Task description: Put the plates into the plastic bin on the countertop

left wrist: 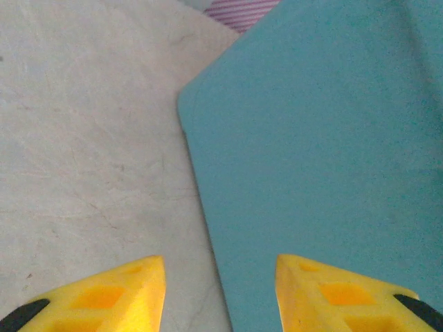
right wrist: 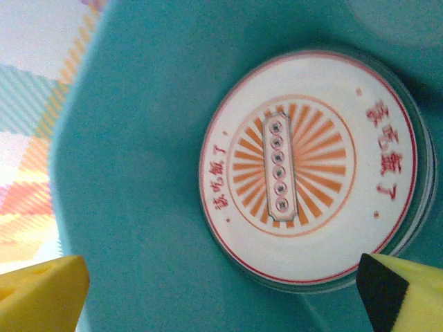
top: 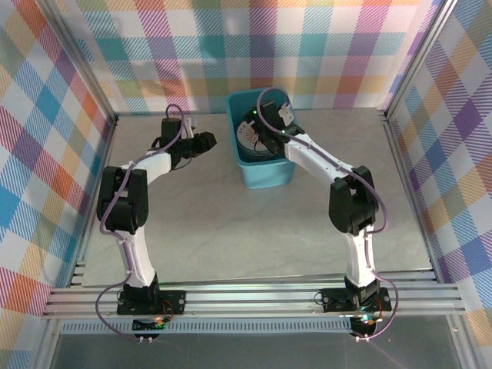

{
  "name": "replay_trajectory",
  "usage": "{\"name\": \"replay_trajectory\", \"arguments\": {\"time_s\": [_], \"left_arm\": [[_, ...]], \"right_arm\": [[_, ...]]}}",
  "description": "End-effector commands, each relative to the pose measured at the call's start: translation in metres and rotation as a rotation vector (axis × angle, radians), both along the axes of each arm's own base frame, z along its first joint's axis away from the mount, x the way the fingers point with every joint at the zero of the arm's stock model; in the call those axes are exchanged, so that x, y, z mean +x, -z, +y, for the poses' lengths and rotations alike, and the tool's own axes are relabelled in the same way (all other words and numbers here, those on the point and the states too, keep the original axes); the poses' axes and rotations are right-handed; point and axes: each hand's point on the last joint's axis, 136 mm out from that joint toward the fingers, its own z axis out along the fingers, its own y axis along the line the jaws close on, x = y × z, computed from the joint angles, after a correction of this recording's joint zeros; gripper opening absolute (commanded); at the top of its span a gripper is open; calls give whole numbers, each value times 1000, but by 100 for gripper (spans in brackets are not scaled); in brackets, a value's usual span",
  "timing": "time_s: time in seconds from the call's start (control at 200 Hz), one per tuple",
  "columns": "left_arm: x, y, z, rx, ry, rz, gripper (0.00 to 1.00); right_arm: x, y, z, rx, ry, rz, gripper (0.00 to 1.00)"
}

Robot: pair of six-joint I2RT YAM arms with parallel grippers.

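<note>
Right jaws wide open above plates (right wrist: 311, 166) stacked in plastic bin (right wrist: 138, 207), counter's (top: 231, 223) far edge; left jaws parted, empty, facing bin's wall.

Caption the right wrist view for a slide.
Open yellow fingers above an orange sunburst plate resting inside the teal plastic bin.

Ahead of left tool (left wrist: 218, 261), plastic bin (left wrist: 311, 173) wall stands in way; countertop (left wrist: 83, 138) beside it free.
</note>
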Motion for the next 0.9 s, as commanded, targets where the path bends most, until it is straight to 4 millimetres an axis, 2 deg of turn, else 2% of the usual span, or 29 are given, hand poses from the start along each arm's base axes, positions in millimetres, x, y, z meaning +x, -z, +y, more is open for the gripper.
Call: {"name": "replay_trajectory", "arguments": {"time_s": [0.0, 0.205, 0.29, 0.415, 0.44, 0.46, 0.5, 0.555, 0.675, 0.765, 0.795, 0.895], "left_arm": [[-6, -41, 14, 62, -26, -98, 48], [-26, -57, 36, 169, -114, -134, 53], [-36, -61, 46, 208, -153, -156, 57], [-57, -62, 63, 359, -211, -189, 67], [-61, -63, 69, 401, -238, -197, 79], [-65, -64, 76, 440, -275, -202, 97], [-75, -67, 88, 521, -339, -216, 100], [-87, -72, 101, 604, -398, -245, 100], [-112, -66, 128, 711, -507, -264, 100], [-126, -48, 148, 793, -586, -225, 100], [-130, -42, 154, 813, -609, -211, 100], [-138, -22, 153, 859, -582, -274, 100]], "right_arm": [[-8, -88, -9, -92, -84, -274, 99], [-41, -140, -28, -261, -210, -469, 99], [-55, -151, -48, -307, -219, -507, 99], [-83, -163, -89, -467, -201, -600, 99], [-91, -163, -98, -522, -197, -622, 99], [-99, -162, -106, -569, -189, -635, 99], [-112, -160, -125, -632, -163, -649, 99], [-127, -146, -156, -674, -138, -593, 99], [-159, -79, -226, -771, -101, -325, 99], [-181, -42, -251, -854, -97, -322, 99], [-187, -23, -261, -863, -87, -302, 99], [-198, 27, -287, -847, -52, -255, 99]]}}
